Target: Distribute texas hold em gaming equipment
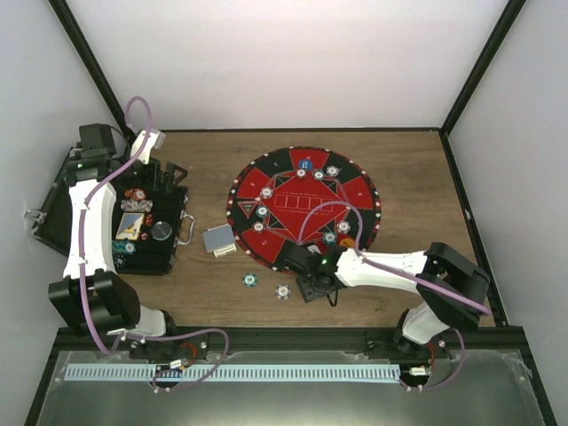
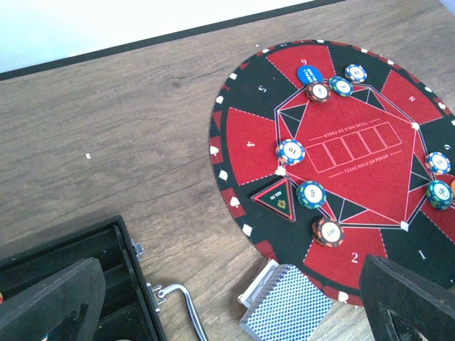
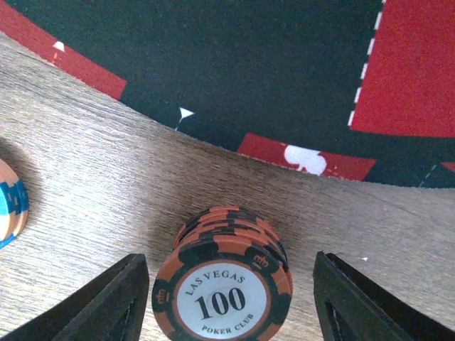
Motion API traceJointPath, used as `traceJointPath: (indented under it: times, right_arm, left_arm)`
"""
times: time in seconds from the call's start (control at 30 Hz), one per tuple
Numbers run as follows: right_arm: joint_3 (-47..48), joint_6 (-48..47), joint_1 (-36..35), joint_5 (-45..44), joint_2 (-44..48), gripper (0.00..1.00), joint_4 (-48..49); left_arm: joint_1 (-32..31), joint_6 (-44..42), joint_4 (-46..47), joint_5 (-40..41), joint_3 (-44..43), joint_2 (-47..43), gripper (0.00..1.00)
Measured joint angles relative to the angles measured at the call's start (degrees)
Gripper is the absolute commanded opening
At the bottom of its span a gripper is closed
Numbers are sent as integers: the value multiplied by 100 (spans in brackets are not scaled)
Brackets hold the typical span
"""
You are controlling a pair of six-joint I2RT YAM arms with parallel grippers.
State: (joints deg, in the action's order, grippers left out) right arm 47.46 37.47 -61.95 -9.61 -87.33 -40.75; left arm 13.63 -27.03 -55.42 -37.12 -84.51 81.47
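Observation:
A stack of orange-and-black poker chips (image 3: 224, 284) marked 100 stands on the wood just off the mat's rim. My right gripper (image 3: 227, 298) straddles it, open, with a gap on each side between fingers (image 3: 106, 302) and stack. In the top view this gripper (image 1: 318, 282) hides the stack. Two more chip stacks (image 1: 250, 280) (image 1: 283, 290) stand to its left. The card deck (image 1: 219, 240) (image 2: 291, 309) with grey-blue backs lies by the mat's left edge. Several chips (image 2: 291, 151) and a blue button (image 2: 308, 73) sit on the mat. My left gripper (image 1: 169, 175) (image 2: 231, 284) hangs open and holds nothing.
The round red-and-black mat (image 1: 275, 240) (image 3: 213, 64) fills the table's middle. An open black case (image 1: 155, 253) (image 2: 78, 263) with more chips lies at the left, its metal handle (image 2: 188, 312) pointing toward the deck. Another chip stack (image 3: 11, 206) shows at the right wrist view's left edge.

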Motion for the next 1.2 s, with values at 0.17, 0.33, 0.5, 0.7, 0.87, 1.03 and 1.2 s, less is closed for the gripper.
traceJointPath:
  times: [0.17, 0.33, 0.5, 0.7, 0.87, 1.03, 1.2]
  right_arm:
    - [4, -52, 39, -52, -9, 59, 50]
    - [7, -103, 76, -87, -15, 52, 105]
    - [7, -140, 87, -90, -20, 46, 146]
    - [20, -173, 114, -92, -26, 37, 151]
    - [55, -188, 114, -92, -28, 35, 140]
    - [184, -188, 114, -98, -24, 32, -4]
    - [417, -188, 127, -136, 94, 31, -197]
  left_arm:
    - [0, -2, -2, 4, 0, 0, 100]
    - [0, -2, -4, 22, 0, 0, 100]
    - [0, -4, -4, 35, 0, 0, 100]
    - [0, -4, -4, 63, 0, 0, 100]
    - [0, -4, -4, 66, 0, 0, 100]
    - [0, -4, -9, 63, -2, 0, 100]
    - [0, -4, -33, 66, -2, 0, 100]
